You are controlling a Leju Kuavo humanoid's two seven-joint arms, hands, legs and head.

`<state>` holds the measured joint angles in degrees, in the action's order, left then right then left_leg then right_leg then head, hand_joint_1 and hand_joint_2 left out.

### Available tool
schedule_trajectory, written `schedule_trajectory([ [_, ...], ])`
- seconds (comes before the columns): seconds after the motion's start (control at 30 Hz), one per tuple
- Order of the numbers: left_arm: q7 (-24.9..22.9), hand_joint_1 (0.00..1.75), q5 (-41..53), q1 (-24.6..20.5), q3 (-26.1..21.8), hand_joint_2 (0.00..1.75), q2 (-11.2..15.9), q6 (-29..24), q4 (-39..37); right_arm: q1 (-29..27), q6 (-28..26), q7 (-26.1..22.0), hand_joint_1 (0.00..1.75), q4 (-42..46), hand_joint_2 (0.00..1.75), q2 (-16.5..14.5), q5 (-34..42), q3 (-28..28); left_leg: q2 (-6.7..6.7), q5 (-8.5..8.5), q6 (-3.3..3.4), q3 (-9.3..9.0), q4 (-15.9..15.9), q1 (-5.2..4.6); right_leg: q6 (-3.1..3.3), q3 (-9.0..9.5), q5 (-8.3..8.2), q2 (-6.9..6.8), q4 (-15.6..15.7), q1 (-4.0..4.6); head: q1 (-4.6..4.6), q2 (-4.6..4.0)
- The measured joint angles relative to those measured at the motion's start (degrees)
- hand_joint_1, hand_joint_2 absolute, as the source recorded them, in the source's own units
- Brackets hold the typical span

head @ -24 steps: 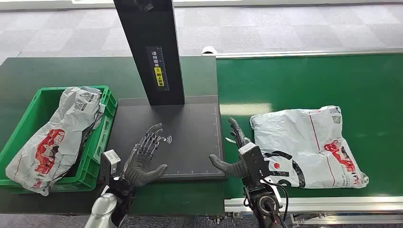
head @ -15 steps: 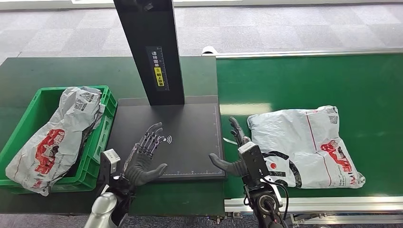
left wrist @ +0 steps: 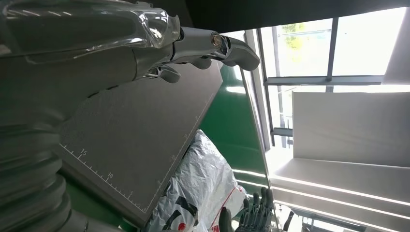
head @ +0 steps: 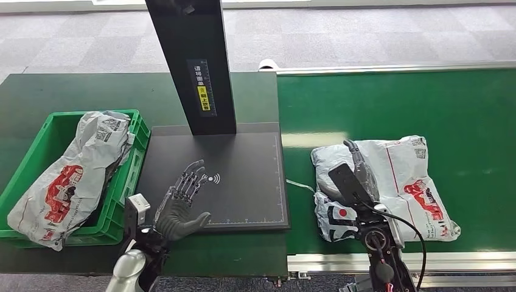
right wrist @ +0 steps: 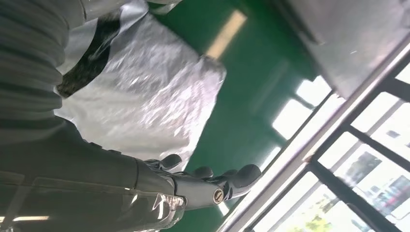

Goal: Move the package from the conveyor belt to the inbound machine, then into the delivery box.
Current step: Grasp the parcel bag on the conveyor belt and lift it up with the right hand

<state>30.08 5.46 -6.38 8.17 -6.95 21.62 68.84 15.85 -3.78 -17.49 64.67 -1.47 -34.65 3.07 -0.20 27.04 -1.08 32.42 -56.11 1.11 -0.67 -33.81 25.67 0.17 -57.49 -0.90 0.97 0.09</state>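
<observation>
A grey plastic-wrapped package (head: 404, 173) with red and black print lies on the green conveyor belt (head: 395, 103), close to the belt's left end. My right hand (head: 356, 173) hovers over the package's left part, fingers stretched out and holding nothing. The right wrist view shows the fingers (right wrist: 212, 186) straight above the crinkled package (right wrist: 145, 96). My left hand (head: 182, 204) is open, fingers spread, over the front left of the inbound machine's black plate (head: 249, 164). From the left wrist, the package (left wrist: 203, 188) lies beyond the plate's edge (left wrist: 145, 145).
The machine's black post (head: 191, 61) rises at the back of the plate. A green crate (head: 36, 146) at the left holds another grey printed package (head: 73, 176). A metal rail (head: 341, 261) runs along the belt's near edge.
The package has drifted left along the belt. My right hand has swung from the plate's right edge to over the package's left part. My left hand has barely moved.
</observation>
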Motion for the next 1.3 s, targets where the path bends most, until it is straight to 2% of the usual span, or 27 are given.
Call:
schedule_trajectory([
  [0.13,-0.22,0.0,-0.17,0.25,-0.13,1.75,0.25,-0.02,0.16,2.34,0.43,8.4,0.0,-4.45,1.75,2.46,-8.79,-0.98,0.0,0.0,0.0,0.01,0.01,0.01,0.0,-0.01,0.0,0.0,0.0,0.01,0.0,0.0],
  [0.3,-0.89,0.0,-0.57,0.27,-0.61,1.75,0.66,-0.28,0.16,6.69,1.08,19.28,0.0,-14.73,1.75,5.56,-19.93,-1.23,-0.02,0.0,0.01,0.02,0.0,0.0,0.0,0.01,0.0,0.0,0.0,0.0,-0.02,0.0],
  [0.5,-1.7,0.0,-0.79,0.27,-1.24,1.75,0.83,-1.18,0.15,10.56,2.78,24.44,0.0,-24.98,1.75,6.53,-26.39,-0.7,-0.02,0.0,0.01,0.01,0.0,0.01,-0.01,-0.01,0.0,0.0,0.0,0.01,0.0,0.0],
  [0.53,-1.73,0.0,-0.78,0.27,-1.33,1.75,0.82,-1.29,0.15,11.03,3.28,24.58,0.0,-26.1,1.75,6.51,-26.75,-0.52,-0.02,0.0,0.01,0.01,0.0,0.01,0.0,-0.02,0.0,0.0,0.0,0.01,0.01,0.0],
  [0.57,-1.75,0.0,-0.76,0.26,-1.42,1.75,0.81,-1.36,0.13,11.53,3.92,24.61,0.14,-27.21,1.75,6.49,-27.01,-0.32,-0.03,0.0,0.01,0.01,0.0,0.01,0.0,-0.02,0.0,0.0,0.0,0.02,0.01,0.0],
  [0.67,-1.75,0.0,-0.72,0.09,-1.52,1.75,0.8,-1.56,0.0,13.08,5.86,24.22,1.4,-30.01,1.75,6.46,-27.28,0.29,-0.01,0.0,0.01,0.0,0.0,0.02,0.0,-0.01,0.0,0.0,0.0,0.03,-0.01,0.0],
  [0.7,-1.75,0.0,-0.72,-0.02,-1.52,1.75,0.8,-1.63,-0.04,13.51,6.28,24.02,1.69,-30.71,1.75,6.45,-27.32,0.46,-0.01,-0.01,0.01,0.0,0.0,0.02,0.0,0.0,0.0,0.0,0.0,0.02,-0.01,0.0],
  [0.77,-1.75,0.0,-0.72,-0.16,-1.52,1.75,0.8,-1.71,-0.09,13.98,6.64,23.78,1.75,-31.46,1.75,6.44,-27.39,0.61,-0.02,-0.01,0.01,-0.01,0.0,0.01,0.0,0.02,0.0,0.0,0.0,0.02,-0.01,0.0],
  [1.0,-1.76,0.0,-0.72,-0.37,-1.64,1.75,0.82,-1.85,-0.27,14.98,6.83,23.08,1.75,-32.96,1.75,6.39,-27.38,1.08,-0.03,-0.01,0.01,-0.03,-0.01,0.0,-0.01,0.06,0.0,0.0,0.0,0.01,-0.02,0.0],
  [1.1,-1.78,0.0,-0.73,-0.42,-1.84,1.75,0.85,-1.87,-0.34,15.64,6.56,19.7,1.75,-34.04,1.75,6.34,-26.32,1.66,-0.04,-0.01,0.01,-0.05,-0.01,0.01,-0.01,0.06,0.0,0.0,0.0,0.01,-0.01,0.0],
  [1.3,-1.56,0.0,-1.16,0.27,-2.38,1.75,1.11,-1.76,0.4,14.78,3.43,9.3,1.75,-33.0,1.75,6.17,-23.01,1.76,-0.01,-0.01,0.01,-0.01,0.01,0.01,-0.01,0.03,0.0,0.0,0.0,0.02,-0.01,0.0],
])
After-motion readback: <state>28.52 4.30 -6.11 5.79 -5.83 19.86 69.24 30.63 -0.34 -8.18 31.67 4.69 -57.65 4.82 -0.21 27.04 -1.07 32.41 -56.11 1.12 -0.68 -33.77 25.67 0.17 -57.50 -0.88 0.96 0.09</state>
